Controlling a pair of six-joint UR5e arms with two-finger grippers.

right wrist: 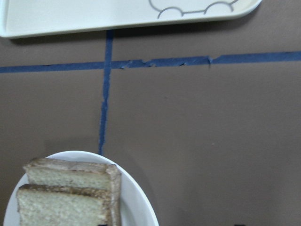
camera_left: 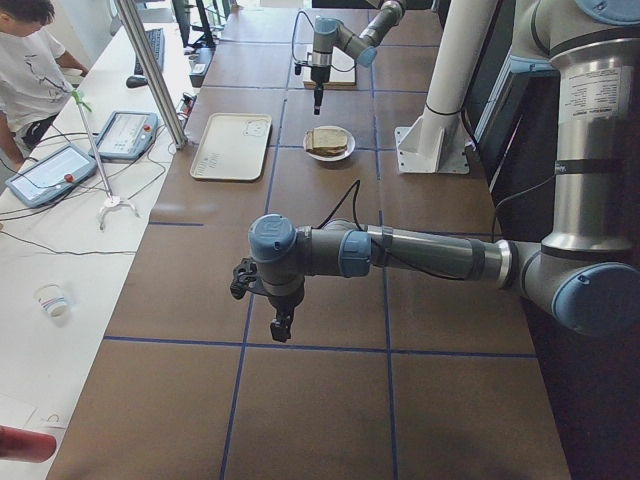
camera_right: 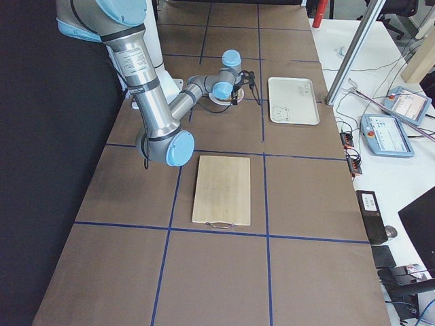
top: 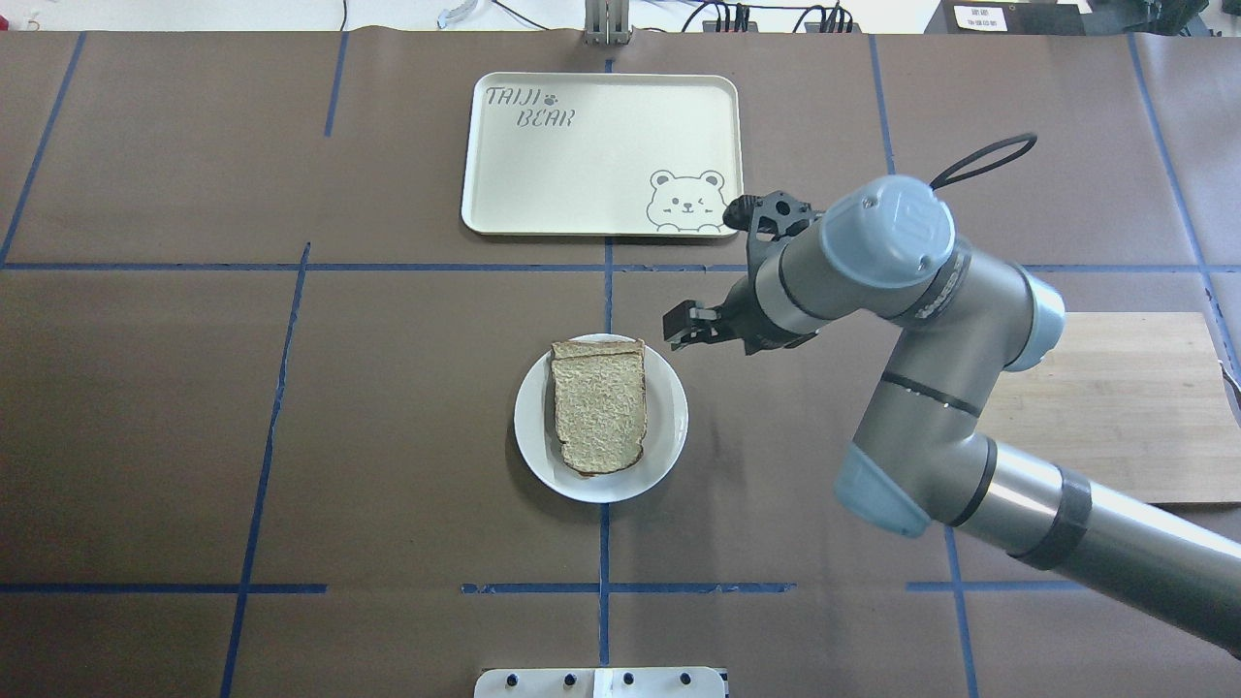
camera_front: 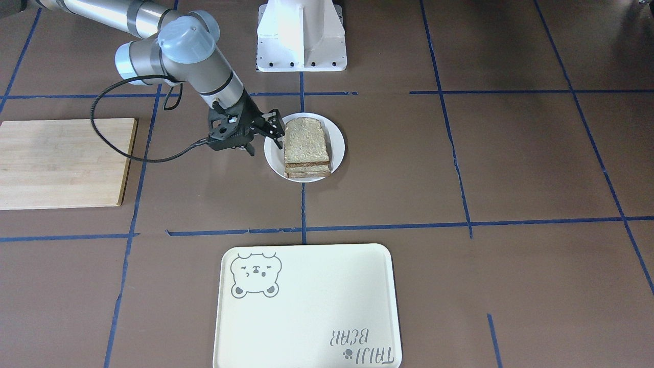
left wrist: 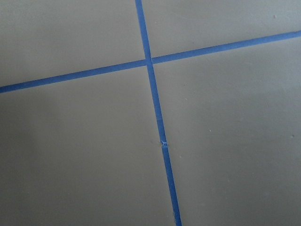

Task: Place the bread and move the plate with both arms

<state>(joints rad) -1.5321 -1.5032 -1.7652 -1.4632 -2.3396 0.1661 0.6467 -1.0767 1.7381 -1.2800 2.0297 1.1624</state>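
Observation:
Two bread slices lie stacked on the small white plate (camera_front: 338, 148) (top: 671, 438) at mid-table. The top slice of bread (camera_front: 305, 142) (top: 601, 412) has a speckled tan face. My right gripper (camera_front: 265, 135) (top: 690, 328) hovers just beside the plate's rim, on the cutting-board side. It is open and empty. The right wrist view shows the bread's crust edge (right wrist: 66, 197) and the plate rim (right wrist: 138, 207) at its bottom left. My left gripper (camera_left: 280, 325) hangs over bare table far from the plate. I cannot tell whether it is open or shut.
A cream tray with a bear drawing (camera_front: 306, 306) (top: 601, 145) lies beyond the plate. A wooden cutting board (camera_front: 61, 163) (top: 1115, 407) lies on the robot's right side. The white robot base (camera_front: 301, 36) stands behind the plate. A person (camera_left: 30, 70) stands at the side table.

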